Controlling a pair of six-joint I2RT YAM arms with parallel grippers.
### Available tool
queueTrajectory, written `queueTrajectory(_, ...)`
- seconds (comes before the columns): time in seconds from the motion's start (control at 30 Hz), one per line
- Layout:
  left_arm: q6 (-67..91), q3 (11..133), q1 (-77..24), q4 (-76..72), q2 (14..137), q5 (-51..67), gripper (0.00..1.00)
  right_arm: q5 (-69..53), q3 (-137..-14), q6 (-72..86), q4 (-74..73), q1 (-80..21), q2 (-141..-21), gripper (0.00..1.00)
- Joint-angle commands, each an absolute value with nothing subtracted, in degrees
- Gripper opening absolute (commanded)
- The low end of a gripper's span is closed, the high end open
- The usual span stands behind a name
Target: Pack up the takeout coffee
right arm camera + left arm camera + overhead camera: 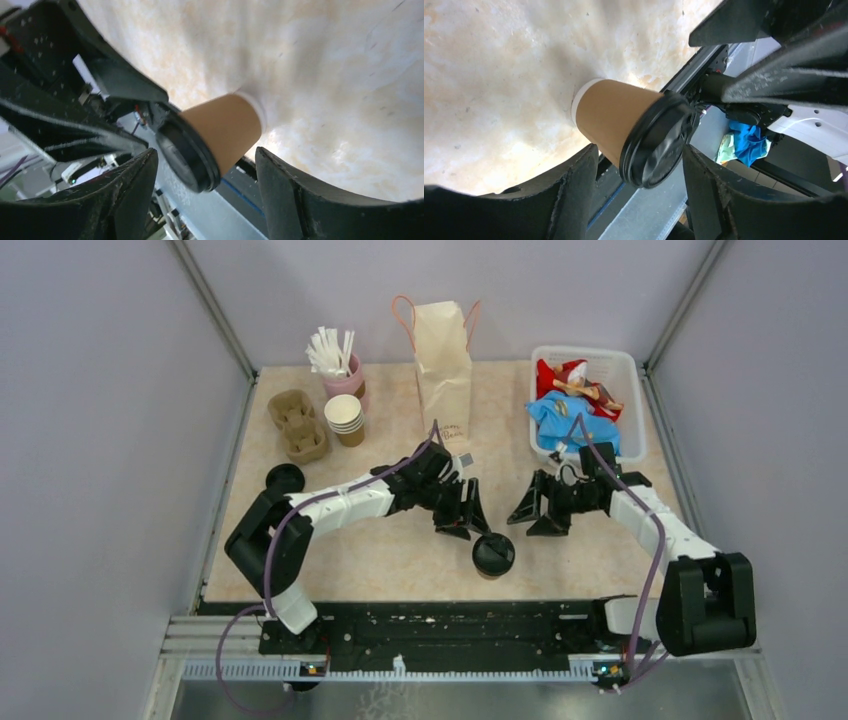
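Note:
One takeout coffee, a small brown paper cup with a black lid, stands upright near the table's front edge. My left gripper hangs just up and left of it, open. My right gripper hangs just up and right of it, also open. In the left wrist view the cup shows ahead of the spread fingers, with gaps on both sides. In the right wrist view the same cup also sits ahead of the open fingers, untouched. The tall paper bag stands at the back centre.
A white bin of cloths and wrappers sits at the back right, close behind the right arm. A stack of lidless cups, a pink cup of straws and a cardboard cup carrier stand at the back left.

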State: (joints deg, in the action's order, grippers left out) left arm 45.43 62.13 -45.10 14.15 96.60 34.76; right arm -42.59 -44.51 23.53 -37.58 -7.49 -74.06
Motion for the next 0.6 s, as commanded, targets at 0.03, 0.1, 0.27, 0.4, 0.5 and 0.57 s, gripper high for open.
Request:
queueTrajectory(0.03, 46.6, 60.0, -45.2, 12.5, 91.4, 35.1, 0.73, -51.4, -39.6, 22.5, -41.3, -8.5, -65.9, 0.74)
queueTrajectory(0.1, 46.5, 60.0, -45.2, 11.7, 92.5, 36.7, 0.75, -50.4, -38.7, 22.0, -43.6, -9.7, -64.3, 0.76)
queueTrajectory(0.27, 46.0, 60.5, -45.3, 11.1, 94.2, 38.6, 0.70, -51.0, -35.1, 28.0, -40.7, -12.0, -60.6, 0.73)
queueTrajectory(0.4, 45.9, 59.5, -45.3, 13.4, 91.4, 36.6, 0.76, -48.9, -35.9, 30.9, -35.4, -12.3, -59.8, 0.74)
queueTrajectory(0.5, 48.1, 56.2, -45.5, 11.6, 88.1, 36.5, 0.81, -47.6, -38.5, 26.9, -35.1, -12.3, -64.7, 0.75)
queueTrajectory(0.57, 50.2, 53.7, -46.0, 9.3, 87.1, 37.1, 0.81, -48.7, -40.9, 23.6, -34.7, -12.3, -68.9, 0.75)
